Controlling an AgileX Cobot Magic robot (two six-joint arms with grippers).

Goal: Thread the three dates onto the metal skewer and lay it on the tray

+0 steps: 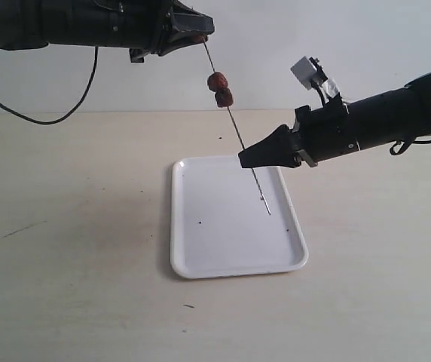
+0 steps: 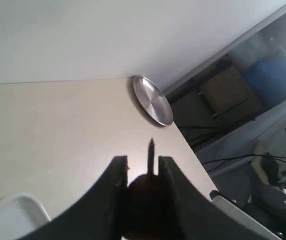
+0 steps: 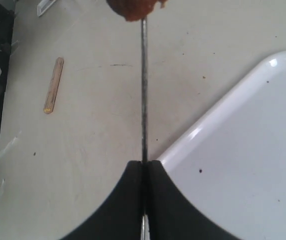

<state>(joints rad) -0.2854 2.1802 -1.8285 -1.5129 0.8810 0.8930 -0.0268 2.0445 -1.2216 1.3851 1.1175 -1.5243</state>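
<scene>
From the exterior view, my right gripper point(image 1: 244, 159) is clamped on the metal skewer point(image 1: 234, 127), steadying it aslant above the tray point(image 1: 200, 253). Two dates point(image 1: 218, 79) sit higher up the rod. My left gripper point(image 1: 199, 32) pinches the third date point(image 1: 199, 38) at the top. In the left wrist view, my jaws squeeze that date and the rod's end pokes past it. In the right wrist view, my jaws are shut tight on the rod.

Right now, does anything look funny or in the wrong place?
Nothing is spilled or broken. A wooden stick lies alone on the table, off the tray. The metal skewer isn't lying down: the right pincer holds it slanted over the tray, with the left pincer gripping a date at its top.
</scene>
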